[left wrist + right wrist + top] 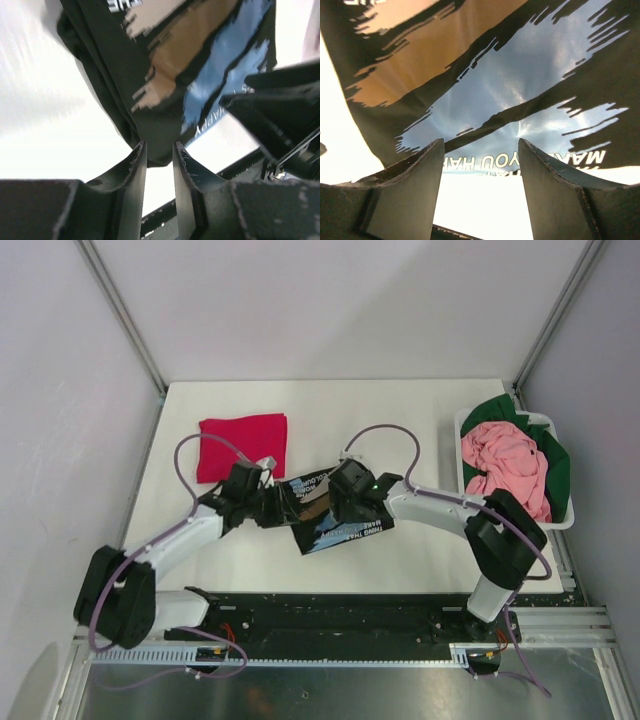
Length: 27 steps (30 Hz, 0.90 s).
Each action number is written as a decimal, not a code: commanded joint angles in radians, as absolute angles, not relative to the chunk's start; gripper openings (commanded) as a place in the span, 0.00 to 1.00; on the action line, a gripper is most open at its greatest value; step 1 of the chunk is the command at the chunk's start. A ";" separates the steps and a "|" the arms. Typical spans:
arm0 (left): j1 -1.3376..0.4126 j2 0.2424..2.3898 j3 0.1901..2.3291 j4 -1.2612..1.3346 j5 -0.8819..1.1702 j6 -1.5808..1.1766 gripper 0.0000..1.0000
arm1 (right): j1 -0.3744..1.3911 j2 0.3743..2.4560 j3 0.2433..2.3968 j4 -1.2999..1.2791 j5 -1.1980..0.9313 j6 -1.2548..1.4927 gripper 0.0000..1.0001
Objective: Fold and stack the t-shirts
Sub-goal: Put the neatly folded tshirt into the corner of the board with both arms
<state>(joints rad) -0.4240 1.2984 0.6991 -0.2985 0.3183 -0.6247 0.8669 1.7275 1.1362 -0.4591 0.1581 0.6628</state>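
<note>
A black t-shirt [345, 532] with a tan and blue print lies partly folded at the table's middle front. My left gripper [278, 504] is at its left edge, and in the left wrist view the gripper [159, 146] is partly open and empty above the black cloth [115, 65]. My right gripper [338, 502] is over the shirt's middle. In the right wrist view it [480, 142] is open and empty just above the blue print [485, 85]. A folded crimson t-shirt [243, 445] lies flat at the back left. The pink t-shirt [505, 460] and the dark green t-shirt [556, 465] lie crumpled in the basket.
The white plastic basket [462, 422] stands at the table's right edge. A black rail [350, 605] runs along the near edge by the arm bases. Metal frame posts stand at the back corners.
</note>
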 commanded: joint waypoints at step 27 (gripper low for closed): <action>-0.695 1.326 0.607 -0.227 0.137 -0.761 0.40 | 0.716 1.584 1.150 -0.473 0.137 0.641 0.66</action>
<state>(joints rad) -0.6853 1.3125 0.5987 -0.2882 0.1585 -0.7235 0.7204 1.6238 1.1362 -0.4660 0.1307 0.6544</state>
